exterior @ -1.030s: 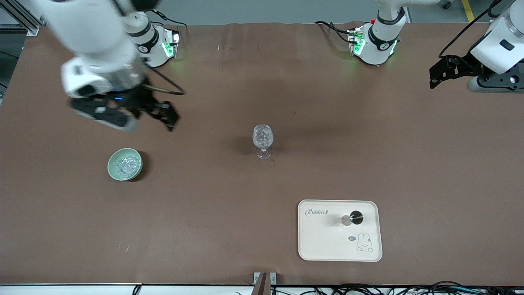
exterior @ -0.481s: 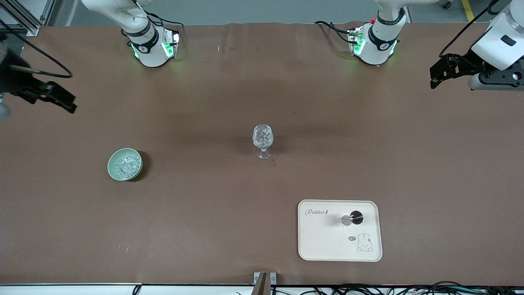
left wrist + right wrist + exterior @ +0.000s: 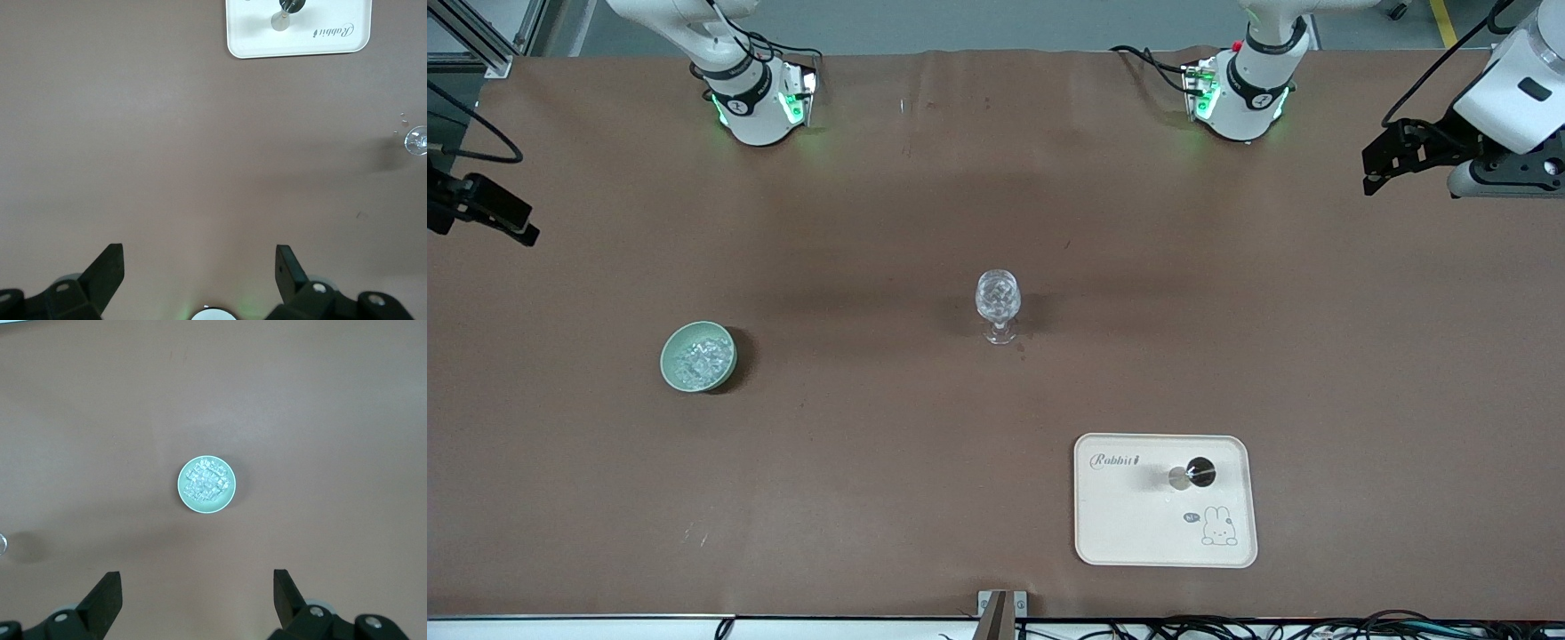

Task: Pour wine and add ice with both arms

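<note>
A clear faceted stemmed glass [image 3: 998,302] stands mid-table. A pale green bowl [image 3: 667,360] toward the right arm's end holds glittering ice [image 3: 696,358]. My right gripper [image 3: 523,233] is up in the air over the table's edge at the right arm's end, open and empty. In the right wrist view the gripper [image 3: 195,587] looks down on the bowl [image 3: 181,487] and its ice [image 3: 205,482]. My left gripper [image 3: 1371,173] hangs open and empty over the left arm's end of the table. In the left wrist view the gripper [image 3: 199,263] is over bare table.
A cream rabbit-print tray [image 3: 1138,533] lies nearer the front camera than the glass, with a small dark round object [image 3: 1199,473] on it. The tray [image 3: 333,43] and the glass [image 3: 417,140] also show in the left wrist view. Both arm bases stand along the table's back edge.
My right arm has swung from above the table near the bowl out to the right arm's end of the table. The left gripper has barely shifted.
</note>
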You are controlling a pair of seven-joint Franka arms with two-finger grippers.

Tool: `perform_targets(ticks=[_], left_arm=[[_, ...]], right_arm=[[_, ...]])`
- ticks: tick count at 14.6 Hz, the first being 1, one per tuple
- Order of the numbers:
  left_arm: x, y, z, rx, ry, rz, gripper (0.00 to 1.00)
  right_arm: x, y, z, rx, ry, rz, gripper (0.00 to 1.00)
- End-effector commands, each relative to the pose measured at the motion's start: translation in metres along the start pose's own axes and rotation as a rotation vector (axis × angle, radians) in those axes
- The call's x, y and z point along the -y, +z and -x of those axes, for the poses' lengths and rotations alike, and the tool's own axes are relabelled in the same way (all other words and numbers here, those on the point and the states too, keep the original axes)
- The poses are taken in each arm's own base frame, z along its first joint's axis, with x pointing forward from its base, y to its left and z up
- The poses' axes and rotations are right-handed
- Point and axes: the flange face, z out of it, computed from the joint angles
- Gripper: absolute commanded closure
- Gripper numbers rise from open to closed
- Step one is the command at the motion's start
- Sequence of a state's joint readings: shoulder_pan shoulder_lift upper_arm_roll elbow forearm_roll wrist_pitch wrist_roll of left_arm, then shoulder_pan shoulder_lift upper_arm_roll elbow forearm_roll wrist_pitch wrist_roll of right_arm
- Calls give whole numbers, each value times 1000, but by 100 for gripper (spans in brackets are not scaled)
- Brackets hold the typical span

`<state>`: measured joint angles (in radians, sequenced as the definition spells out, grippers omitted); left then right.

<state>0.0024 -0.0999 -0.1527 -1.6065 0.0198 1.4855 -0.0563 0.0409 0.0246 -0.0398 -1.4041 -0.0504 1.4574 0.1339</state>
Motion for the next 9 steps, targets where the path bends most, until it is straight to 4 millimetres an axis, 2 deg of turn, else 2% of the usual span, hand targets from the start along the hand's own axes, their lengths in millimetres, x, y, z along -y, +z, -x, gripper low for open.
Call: perform_targets(ticks=[1,6,9], left_arm=[[-1,-8,-3,-19,0,9,0],[5,-11,-9,-24,2,11,0],[1,-10,-9,-20,-1,0,0]], right_arm=[[-14,-7,10,-18,8,-22,0],[-11,-7,10,-17,-23,-21,0],[-13,-6,10,-17,-21,-20,0]])
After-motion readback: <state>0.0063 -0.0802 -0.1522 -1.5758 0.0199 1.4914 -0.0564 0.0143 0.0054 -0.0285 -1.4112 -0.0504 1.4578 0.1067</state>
